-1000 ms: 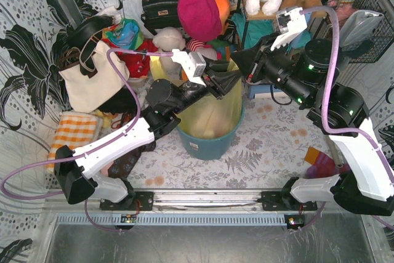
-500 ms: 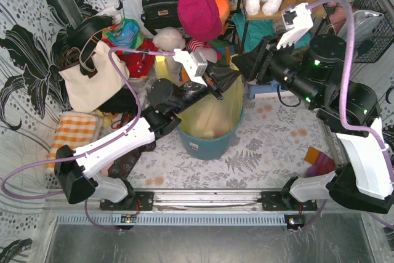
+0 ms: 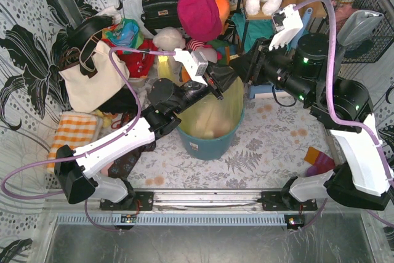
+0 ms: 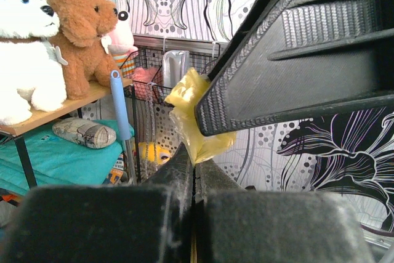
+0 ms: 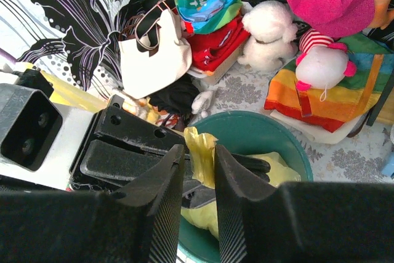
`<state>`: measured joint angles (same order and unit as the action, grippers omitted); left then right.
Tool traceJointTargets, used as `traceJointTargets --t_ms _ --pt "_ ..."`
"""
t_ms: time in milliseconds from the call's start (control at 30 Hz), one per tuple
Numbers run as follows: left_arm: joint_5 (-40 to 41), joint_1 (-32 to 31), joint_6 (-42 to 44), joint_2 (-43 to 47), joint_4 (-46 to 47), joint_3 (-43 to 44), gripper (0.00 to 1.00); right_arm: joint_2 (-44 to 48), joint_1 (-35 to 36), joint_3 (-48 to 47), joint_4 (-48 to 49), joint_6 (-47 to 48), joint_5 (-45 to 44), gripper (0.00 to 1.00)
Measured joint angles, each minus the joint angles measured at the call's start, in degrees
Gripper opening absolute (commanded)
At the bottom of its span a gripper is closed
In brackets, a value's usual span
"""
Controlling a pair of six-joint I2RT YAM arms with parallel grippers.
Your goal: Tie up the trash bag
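One thin yellow-green plastic trash bag (image 3: 215,112), one round teal plastic bucket (image 3: 209,146), one cream canvas tote (image 3: 92,84), one black handbag (image 3: 160,10).

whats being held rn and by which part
The trash bag, by its twisted top strip: left gripper jaws shut on it; right gripper jaws straddle the same strip, grip unclear.

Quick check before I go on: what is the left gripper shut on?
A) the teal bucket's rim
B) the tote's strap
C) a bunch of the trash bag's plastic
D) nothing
C: in the left wrist view the left gripper has its fingers closed on yellow plastic of the trash bag, which sticks up from between them.
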<state>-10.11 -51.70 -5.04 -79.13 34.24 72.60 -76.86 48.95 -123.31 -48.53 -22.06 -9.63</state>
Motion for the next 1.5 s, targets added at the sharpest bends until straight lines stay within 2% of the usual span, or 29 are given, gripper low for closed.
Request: traceJointTargets --t_ms 367,600,733,800,1067,1200,1500 --pt "0.3 0.4 0.0 0.0 0.0 0.0 0.00 2.3 0.0 2.1 0.1 -1.1 0.0 0.20" --pt "0.3 0.4 -0.1 0.0 0.0 -0.1 0.00 3.1 0.0 4.0 1.0 -1.0 0.0 0.21" --pt "0.3 0.4 -0.2 0.0 0.0 -0.1 0.00 3.2 0.0 5.6 3.0 -1.0 0.0 0.14" --pt "0.3 0.4 -0.3 0.0 0.0 -0.1 0.00 3.7 0.0 7.3 4.9 -1.0 -0.1 0.00" --pt "0.3 0.4 -0.5 0.0 0.6 -0.6 0.00 6.2 0.0 11.9 9.4 -1.0 -0.7 0.00" --pt "0.4 0.4 -0.8 0.4 2.3 -1.9 0.11 7.3 0.0 12.9 10.6 -1.1 -0.6 0.00" --pt "2.0 0.4 -2.9 1.9 2.7 -8.7 0.19 7.6 0.0 13.0 15.0 -1.1 1.9 0.00"
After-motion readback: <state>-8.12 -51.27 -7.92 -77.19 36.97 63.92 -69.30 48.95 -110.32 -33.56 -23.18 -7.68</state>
